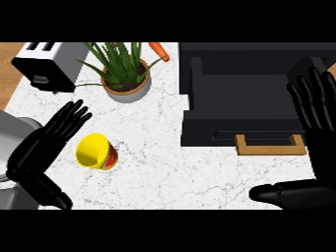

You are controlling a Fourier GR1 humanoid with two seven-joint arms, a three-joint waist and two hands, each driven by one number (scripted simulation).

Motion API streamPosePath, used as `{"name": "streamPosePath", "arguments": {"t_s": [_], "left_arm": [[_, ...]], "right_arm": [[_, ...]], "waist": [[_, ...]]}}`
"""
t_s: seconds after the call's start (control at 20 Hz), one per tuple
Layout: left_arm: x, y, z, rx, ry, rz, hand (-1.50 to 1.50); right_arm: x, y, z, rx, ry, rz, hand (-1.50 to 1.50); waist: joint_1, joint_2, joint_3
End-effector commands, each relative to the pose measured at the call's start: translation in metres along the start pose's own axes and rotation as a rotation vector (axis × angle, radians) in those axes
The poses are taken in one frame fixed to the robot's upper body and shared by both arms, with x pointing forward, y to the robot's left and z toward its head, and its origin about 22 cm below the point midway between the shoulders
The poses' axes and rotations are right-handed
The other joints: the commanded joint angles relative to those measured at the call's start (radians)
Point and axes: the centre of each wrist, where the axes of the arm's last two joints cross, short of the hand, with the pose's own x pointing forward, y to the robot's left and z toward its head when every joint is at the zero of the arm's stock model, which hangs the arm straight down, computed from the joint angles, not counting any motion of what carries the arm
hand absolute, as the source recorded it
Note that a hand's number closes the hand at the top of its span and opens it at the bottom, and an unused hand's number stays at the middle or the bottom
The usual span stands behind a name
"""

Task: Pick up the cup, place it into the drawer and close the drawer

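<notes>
**Cup upright beside the left hand, drawer open**

The yellow cup point(96, 151) stands upright on the white counter point(163, 170), its mouth turned up. Just beside it is the left hand point(47, 141), fingers straight. I cannot tell whether they touch the cup. The dark drawer point(236, 93) stands open, its inside too dark to read. The right hand point(323, 133), flat and wide, covers the drawer's right edge and is cut off at the side. A potted plant point(127, 83) partly hides a carrot point(160, 51).
</notes>
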Motion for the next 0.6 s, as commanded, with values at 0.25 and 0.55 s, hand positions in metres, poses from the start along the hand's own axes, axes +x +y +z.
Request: {"name": "streamPosePath", "arguments": {"t_s": [0.25,0.55], "left_arm": [[-0.029,0.010,0.006,0.007,0.051,-0.037,-1.50],[-0.065,0.031,0.020,0.006,0.089,-0.043,-1.50]], "right_arm": [[0.009,-0.010,-0.004,0.003,0.000,0.000,-1.50],[0.019,-0.002,0.007,0.029,0.002,-0.001,-1.50]], "waist": [[0.001,-0.001,0.000],[-0.004,0.000,0.000]]}}
